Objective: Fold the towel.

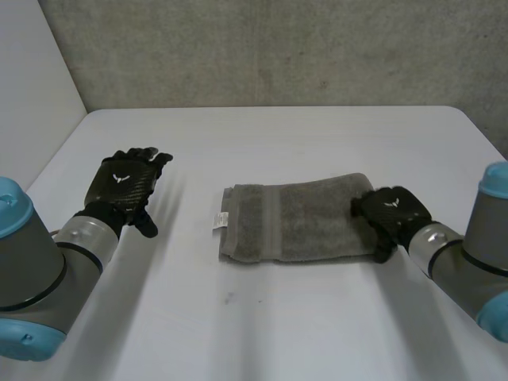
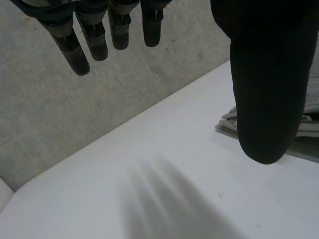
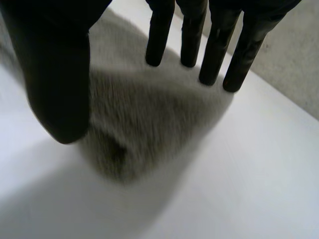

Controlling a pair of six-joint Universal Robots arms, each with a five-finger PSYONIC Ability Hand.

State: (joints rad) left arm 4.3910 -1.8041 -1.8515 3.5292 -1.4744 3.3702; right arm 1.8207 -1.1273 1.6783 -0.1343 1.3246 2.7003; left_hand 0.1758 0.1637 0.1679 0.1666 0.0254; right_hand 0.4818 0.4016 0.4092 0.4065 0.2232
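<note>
1. The left hand (image 1: 125,182): fingers straight and spread, thumb apart, palm down above the table (image 1: 278,325); nothing held.
2. The right hand (image 1: 394,213): fingers straight, thumb apart; the folded grey towel (image 1: 294,222) lies under its palm and fingertips, well apart from the left hand.

Right hand (image 3: 224,12) spread above one end of the grey towel (image 3: 149,124)

The fingers (image 3: 159,35) hang straight and slightly apart; the thumb (image 3: 57,99) stands well off to one side; nothing is clasped between them; the towel lies on the white tabletop (image 3: 259,189) under the palm, its rounded end reaching just past the fingertips; whether the fingertips touch the cloth cannot be told; bare tabletop borders that end of the towel; beyond the fingertips the tabletop's edge meets a rough grey wall (image 3: 299,69).
</note>
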